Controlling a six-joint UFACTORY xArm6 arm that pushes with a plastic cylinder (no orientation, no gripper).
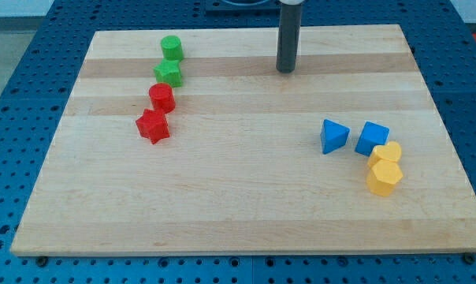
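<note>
My tip (pixel 285 70) rests on the wooden board (pixel 238 197) near the view's top, right of centre, touching no block. Two blocks lie well to its left: a green cylinder (pixel 172 47) and a green star-shaped block (pixel 169 73). Below those sit a red cylinder (pixel 161 97) and a red star-shaped block (pixel 153 125), the whole set forming a slanted line. At the view's lower right a blue triangular block (pixel 332 136) stands beside a blue cube (pixel 372 138). Two yellow blocks (pixel 387 153) (pixel 383 178) touch each other just under the blue cube.
The board lies on a blue perforated table (pixel 17 95) that shows on all sides. The rod's upper part leaves the view at the top edge.
</note>
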